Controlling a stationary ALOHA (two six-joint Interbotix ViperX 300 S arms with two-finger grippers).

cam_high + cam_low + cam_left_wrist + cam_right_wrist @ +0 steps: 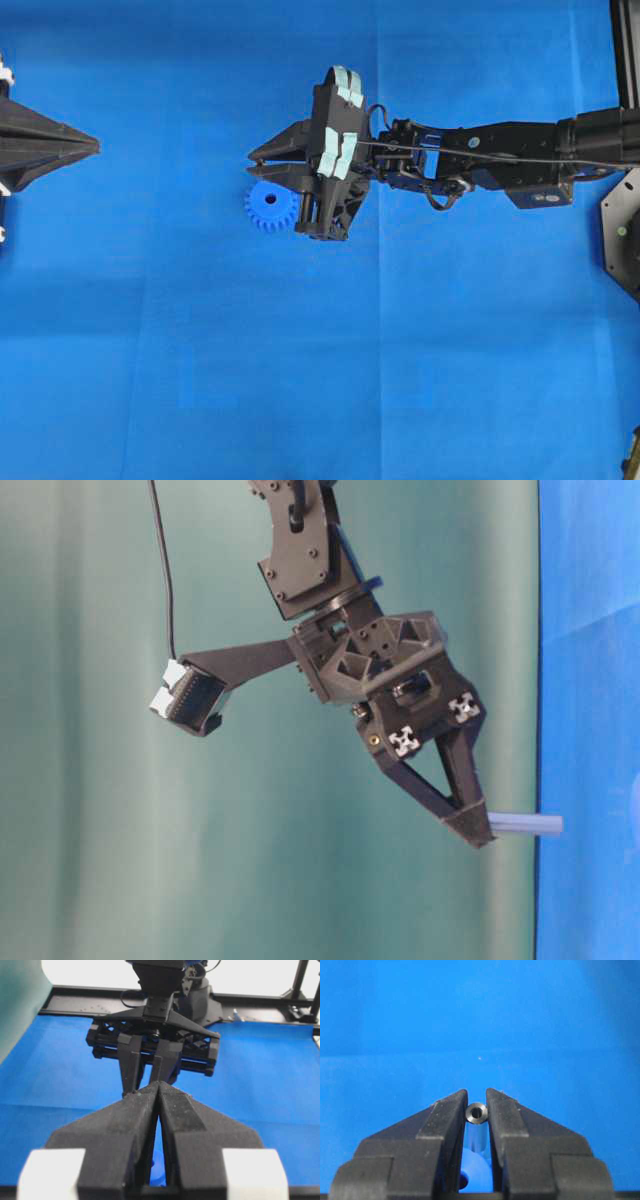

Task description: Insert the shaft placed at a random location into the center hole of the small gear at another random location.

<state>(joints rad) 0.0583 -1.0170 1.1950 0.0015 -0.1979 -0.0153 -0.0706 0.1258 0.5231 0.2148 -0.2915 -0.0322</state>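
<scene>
shaft: one shaft (477, 1113), pinched near the tips of the right pincer (477, 1105), its shiny hollow end poking out toward the wrist cam. Probably held lengthwise like that so the free end can be aimed at the bore.
gear: one small gear (270, 208), flat on the blue worktop (450, 350), just under and beside the right pincer's tips, partly hidden by it.
center hole: one center hole (269, 199), facing up, nothing in it yet.
left pincer: left pincer (95, 147) pressed together, holding nothing, parked well off to the far side.
</scene>
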